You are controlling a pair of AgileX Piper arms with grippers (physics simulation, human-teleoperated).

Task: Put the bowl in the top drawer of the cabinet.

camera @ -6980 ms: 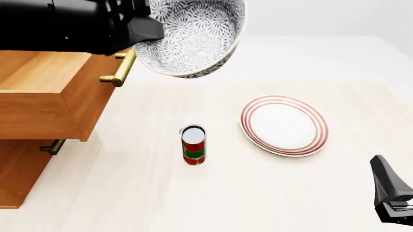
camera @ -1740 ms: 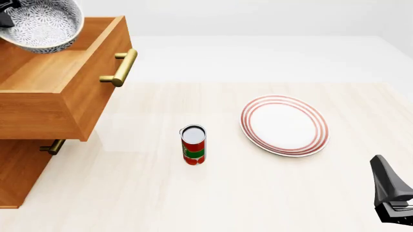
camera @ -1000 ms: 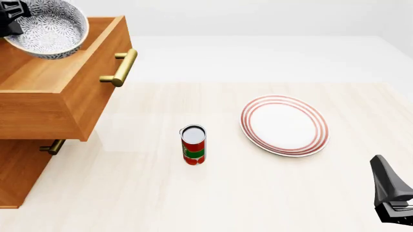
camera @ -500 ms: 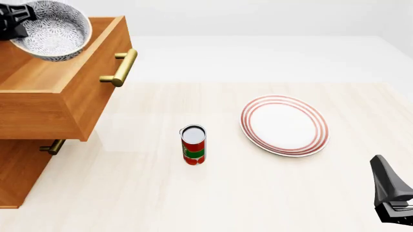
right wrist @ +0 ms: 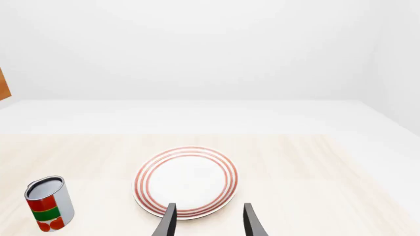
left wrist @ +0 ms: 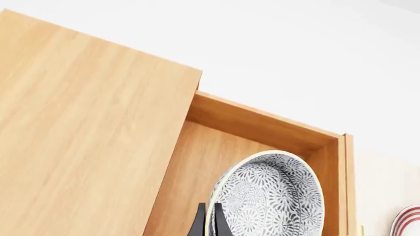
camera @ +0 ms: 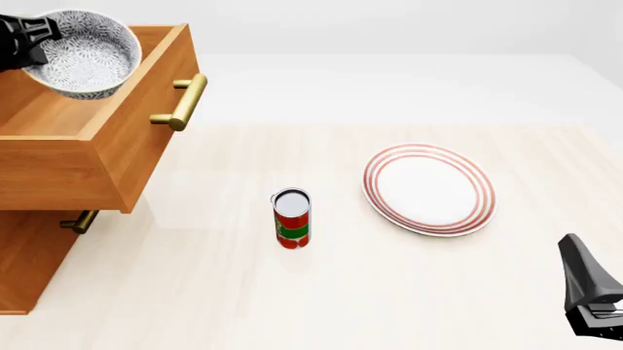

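Observation:
The bowl (camera: pixel 90 57), white with a dense dark floral pattern, hangs tilted over the open top drawer (camera: pixel 146 127) of the cabinet (camera: pixel 29 255), its base just above the drawer's inside. My left gripper (camera: pixel 44 38) is shut on the bowl's rim at the far left. In the left wrist view the gripper (left wrist: pixel 207 222) pinches the rim of the bowl (left wrist: pixel 272 196) above the drawer's floor (left wrist: pixel 196 162). My right gripper (right wrist: pixel 206 221) stands open and holds nothing, low at the front right (camera: pixel 589 295).
A white plate with red rings (camera: pixel 428 189) lies right of centre. A red and green can (camera: pixel 291 218) stands upright mid-table. The top drawer's brass handle (camera: pixel 180 102) juts out toward the table, and the lower drawer's handle (camera: pixel 78 221) sits below it.
The left gripper has carried the bowl from above the table over to the open drawer, then shifted it slightly right and down. The right arm has not moved.

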